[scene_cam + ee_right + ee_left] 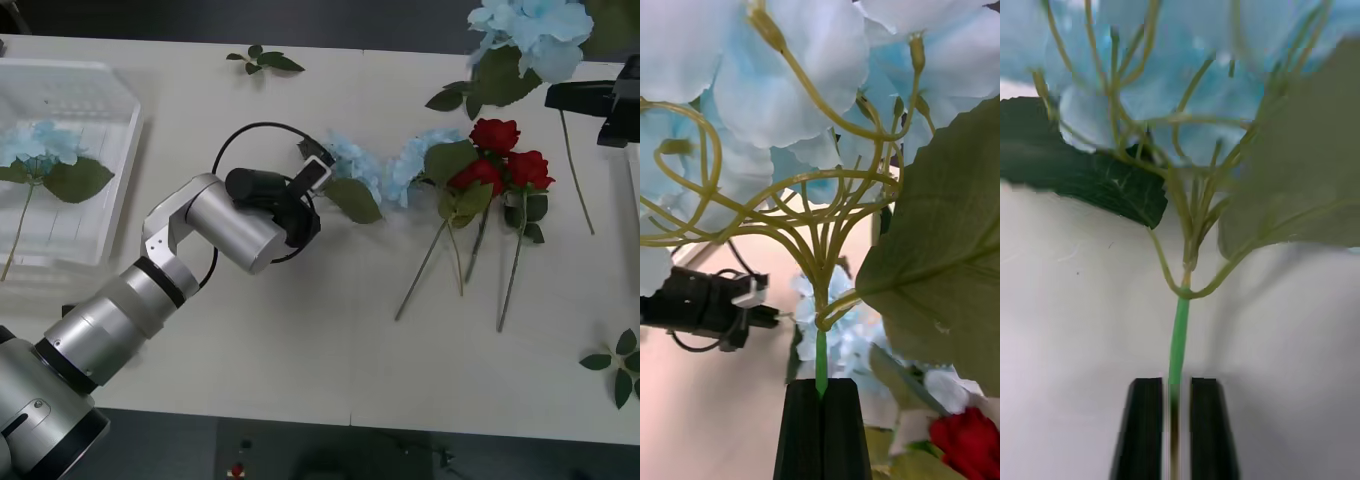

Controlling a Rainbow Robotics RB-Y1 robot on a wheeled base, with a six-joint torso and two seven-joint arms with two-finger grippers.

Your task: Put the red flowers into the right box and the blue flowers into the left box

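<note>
A: Front view: I see my left gripper [318,178] mid-table beside blue flowers [350,165]; 3 red flowers [500,160] lie rightward; left box [100,200] holds 1 blue head.
B: Right wrist: right gripper [822,394] clenched on a blue flower's stem.
A: Left wrist: fingers [1142,427] slightly parted around a stem.
</note>
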